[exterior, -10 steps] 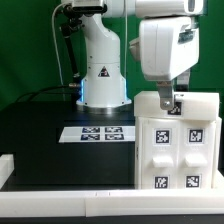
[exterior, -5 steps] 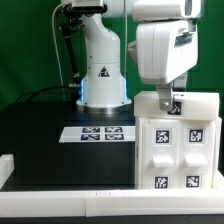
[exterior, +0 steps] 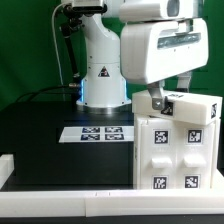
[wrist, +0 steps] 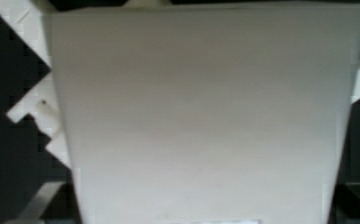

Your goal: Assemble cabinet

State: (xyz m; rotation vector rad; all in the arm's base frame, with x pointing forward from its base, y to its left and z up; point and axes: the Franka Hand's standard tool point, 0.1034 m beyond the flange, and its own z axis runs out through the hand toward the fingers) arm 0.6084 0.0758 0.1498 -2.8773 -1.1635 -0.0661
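1. Exterior view: the cabinet [exterior: 175, 150] stands on the black table [exterior: 50, 140] at the exterior view's right, tagged face toward the camera.
2. The hand [exterior: 157, 104] grips a white top panel [exterior: 190, 107], which sits tilted over the cabinet.
3. The marker board [exterior: 95, 132] lies flat beside the cabinet.
4. Wrist view: a white panel surface [wrist: 203, 110] fills the frame.

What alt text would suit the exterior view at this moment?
A white robot arm's gripper grips the top of a white cabinet bearing black-and-white tags, at the exterior view's right on a black table. The marker board lies flat nearby.
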